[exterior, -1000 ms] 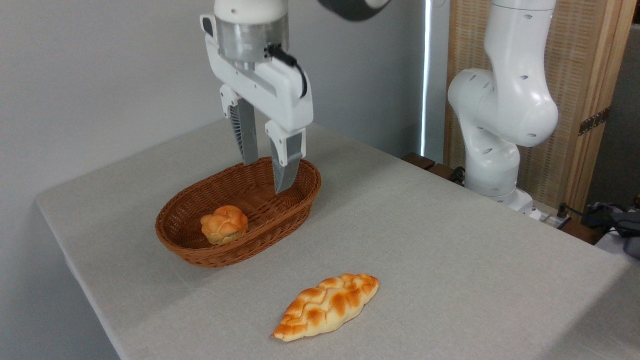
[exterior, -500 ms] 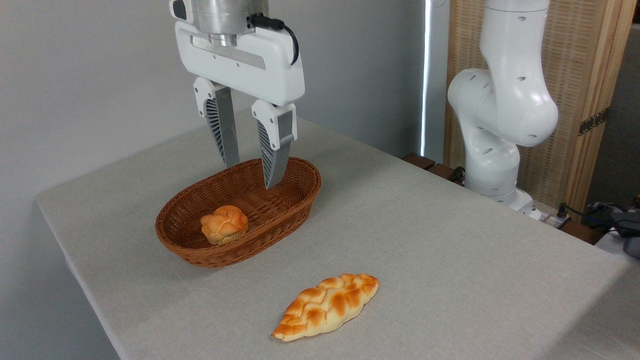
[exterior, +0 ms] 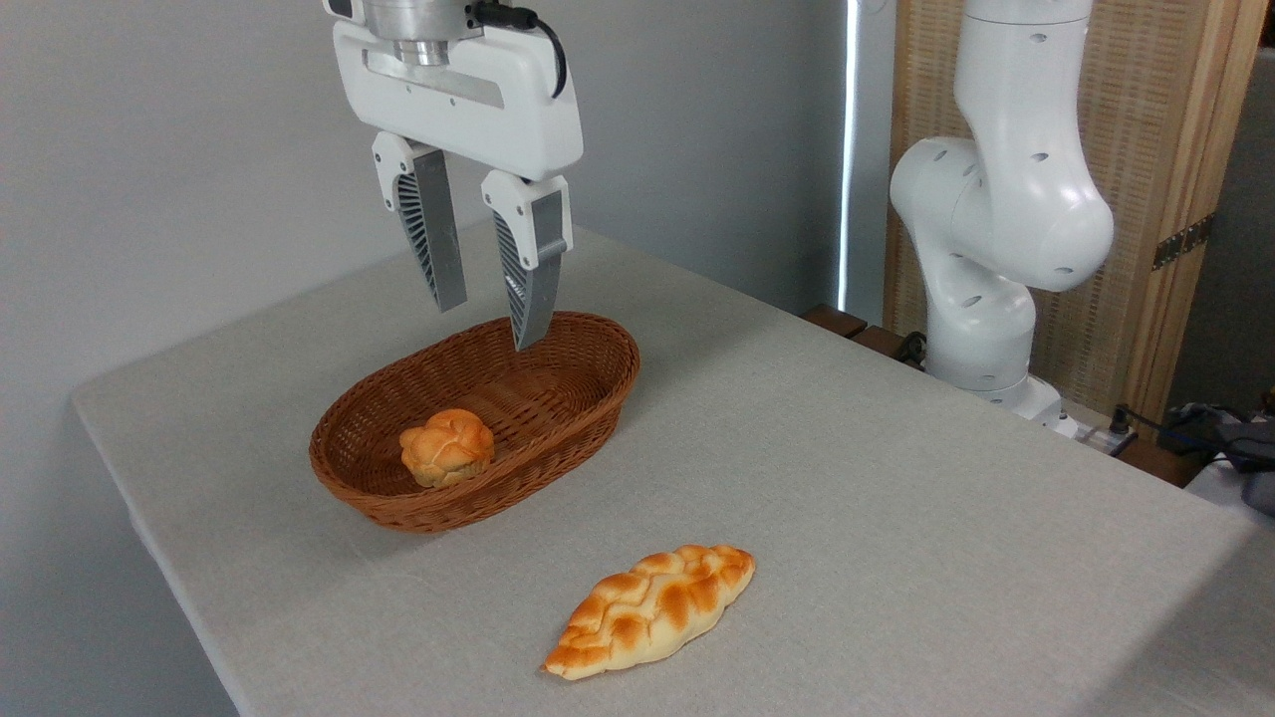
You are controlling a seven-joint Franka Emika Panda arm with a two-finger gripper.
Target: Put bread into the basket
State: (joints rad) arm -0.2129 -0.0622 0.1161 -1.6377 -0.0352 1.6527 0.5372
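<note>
The bread (exterior: 447, 447), a small round knotted bun with a golden-orange crust, lies inside the basket (exterior: 588, 403) toward its near-left end. The basket is an oval, shallow, reddish-brown wicker one standing on the grey table. My gripper (exterior: 486, 321) hangs above the basket's far rim, up and to the right of the bun and well apart from it. Its two ribbed fingers point down, spread open, with nothing between them.
A longer braided loaf (exterior: 649, 609) lies on the table near the front edge, right of the basket. The arm's white base (exterior: 996, 229) stands at the table's far right. The table's left edge (exterior: 149, 538) runs close past the basket.
The gripper has risen and shifted left, its tips lifting a little higher above the basket, and it has turned a little. Bun, basket and loaf have not moved.
</note>
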